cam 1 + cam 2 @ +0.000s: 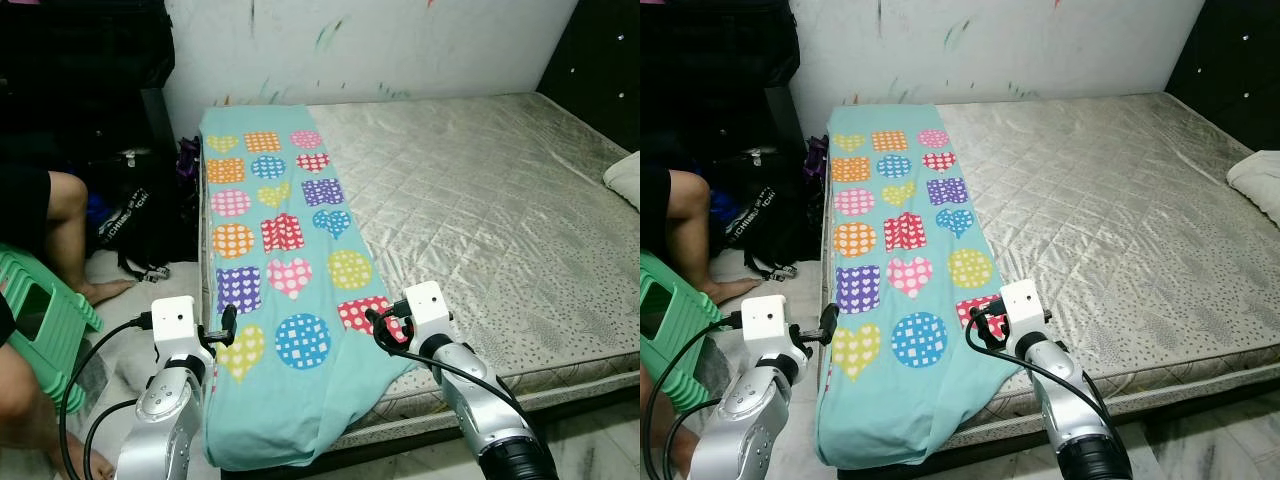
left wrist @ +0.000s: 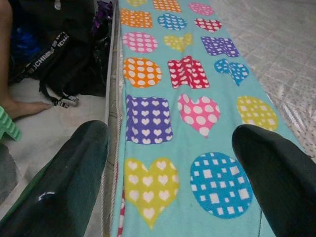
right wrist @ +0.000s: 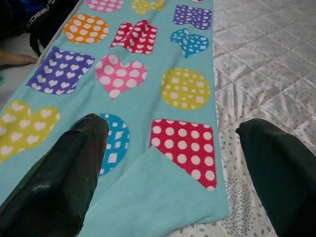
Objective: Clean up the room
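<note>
Left eye view: soft teal blanket (image 1: 275,300) printed with dotted hearts, squares, circles, on quilted mattress (image 1: 480,210).
Long axis runs away from both grippers; near end overhangs. Left gripper (image 2: 170,173) and right gripper (image 3: 173,163) spread, hovering above it.

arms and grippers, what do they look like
Both arms are silver metal with rounded joints, each topped by a white box-shaped wrist block and fed by looping black cables. The left gripper and right gripper each have two long black fingers, smooth, broad and slightly glossy in the wrist views.
</note>
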You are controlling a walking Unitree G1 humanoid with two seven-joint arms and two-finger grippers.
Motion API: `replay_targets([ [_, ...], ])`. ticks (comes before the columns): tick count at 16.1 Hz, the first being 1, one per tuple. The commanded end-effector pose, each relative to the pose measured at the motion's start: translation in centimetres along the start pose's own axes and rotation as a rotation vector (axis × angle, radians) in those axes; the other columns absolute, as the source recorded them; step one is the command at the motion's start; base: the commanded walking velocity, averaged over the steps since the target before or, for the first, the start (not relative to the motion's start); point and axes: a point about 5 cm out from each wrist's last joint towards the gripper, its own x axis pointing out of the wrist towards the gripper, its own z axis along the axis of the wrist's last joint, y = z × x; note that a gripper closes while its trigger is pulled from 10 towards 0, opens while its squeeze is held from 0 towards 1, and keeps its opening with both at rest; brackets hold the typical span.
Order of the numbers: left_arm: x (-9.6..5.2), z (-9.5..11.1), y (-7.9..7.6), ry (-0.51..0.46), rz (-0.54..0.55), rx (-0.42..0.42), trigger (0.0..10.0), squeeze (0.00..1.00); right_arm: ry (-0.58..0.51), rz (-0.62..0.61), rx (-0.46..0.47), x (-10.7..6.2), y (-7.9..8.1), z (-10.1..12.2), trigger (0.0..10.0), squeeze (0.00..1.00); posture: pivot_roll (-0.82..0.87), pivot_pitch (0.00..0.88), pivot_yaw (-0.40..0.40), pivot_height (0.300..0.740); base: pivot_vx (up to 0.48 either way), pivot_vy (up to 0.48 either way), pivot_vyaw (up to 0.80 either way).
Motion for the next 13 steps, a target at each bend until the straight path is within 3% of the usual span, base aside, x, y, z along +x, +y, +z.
replay_targets([
  [1,0.18,-0.02,-0.11,0.014,0.003,0.009,10.0,0.0,-0.023,0.01,-0.02,0.13,0.14,0.88,10.0,0.0,-0.08,0.0,-0.028,0.74,0.0,0.0,0.0],
  [13,0.27,0.03,-0.4,0.015,-0.015,0.005,10.0,0.0,-0.036,-0.019,-0.044,0.27,-0.16,1.09,10.0,0.0,-0.07,0.0,-0.034,0.74,0.0,0.0,0.0],
])
